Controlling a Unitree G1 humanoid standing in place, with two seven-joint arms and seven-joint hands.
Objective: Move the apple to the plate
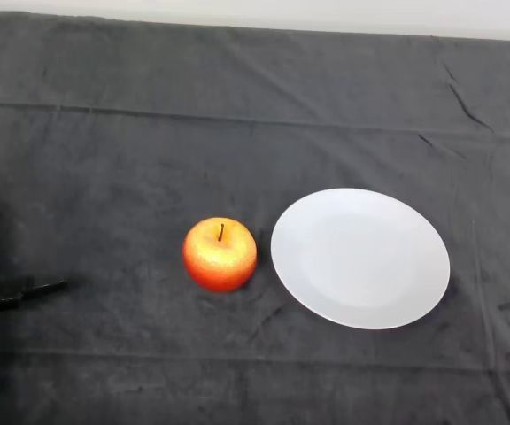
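- Two things sit on the counter [104,133], which is covered by a dark grey cloth [264,97] with a few creases toward its far right.
- The apple [220,255], red with a yellow patch near the top, stands upright with its short dark stem pointing up, a little left of the middle of the view.
- The white plate [361,305], round and bare, lies flat just to the right of the apple; a narrow strip of cloth shows between the two, so they are close but apart.
- The apple rests on the cloth, not on the plate.
- The left hand [11,293] shows only as a thin black sliver at the left edge of the view, low over the cloth and pointing toward the apple.
- So little of the hand is visible that I cannot tell whether it is released or clenched; it holds nothing that can be seen.
- The hand is well apart from the apple, with open cloth between them.
- A pale strip [326,16] runs along the top of the view, beyond the far edge of the counter.
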